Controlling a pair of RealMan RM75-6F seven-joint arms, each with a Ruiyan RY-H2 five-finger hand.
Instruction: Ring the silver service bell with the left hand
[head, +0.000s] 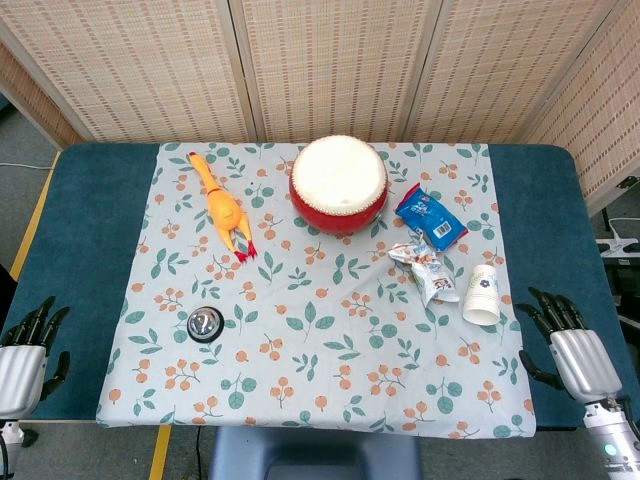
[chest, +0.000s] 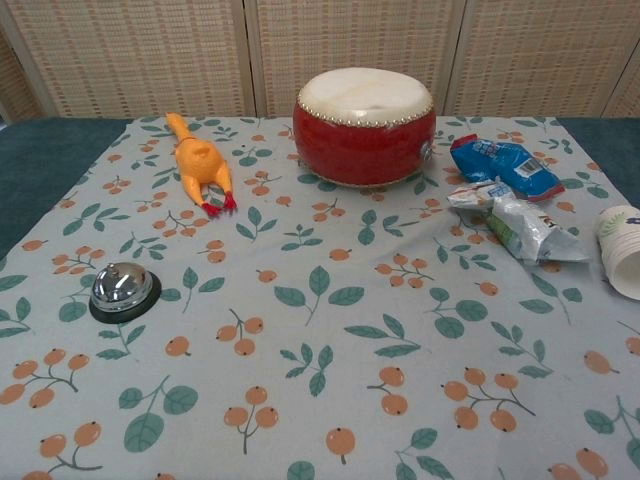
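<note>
Resting near the front left edge of the floral cloth (head: 320, 400), the silver service bell (head: 205, 323) stands on its black base with bare cloth all around it. The left hand (head: 25, 355) waits off the cloth, above the blue table (head: 85, 230), fingers apart and holding nothing. The right hand (head: 572, 350) lies past the right edge, also spread and empty. A paper cup (head: 482, 295) lies just beside that edge; its print, like that on the blue packet (head: 430, 216), is too small to read.
</note>
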